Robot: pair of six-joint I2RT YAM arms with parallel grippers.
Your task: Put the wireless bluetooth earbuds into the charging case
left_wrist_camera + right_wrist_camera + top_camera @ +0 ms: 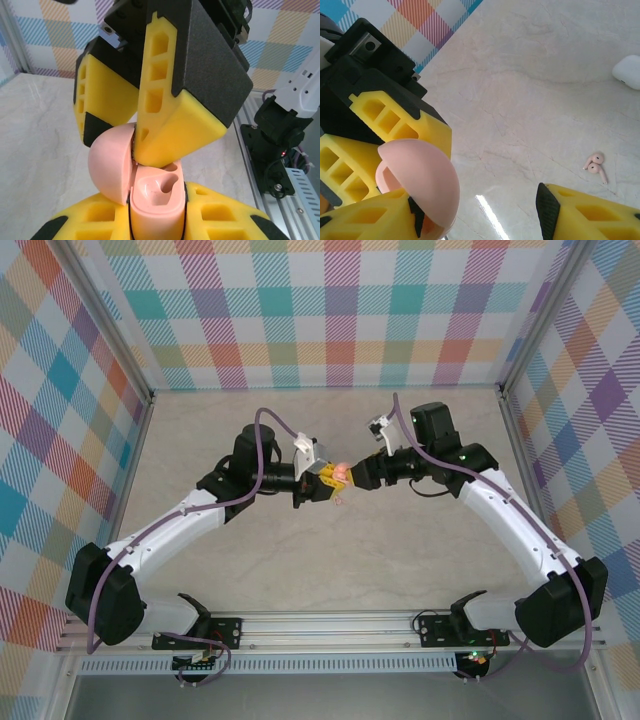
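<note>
The charging case [155, 200] is pale pink here, with two earbud-shaped wells. It stands upright, and my left gripper [155, 220] is shut on its body. Its lid [112, 165] hangs open to the left. One yellow finger [185, 120] of my right gripper [480, 225] rests in the hinge gap between lid and body. That gripper is open, its other finger well away from the case. From above, the case [338, 473] sits between both grippers, held above mid-table. The two earbuds [596, 166], small and pink with short stems, lie together on the table [530, 100]; the wells are empty.
A small white rounded object [627, 71] lies on the marble-look table at the far right of the right wrist view. Checked walls enclose the table on three sides. The arm bases and a metal rail [330, 625] line the near edge.
</note>
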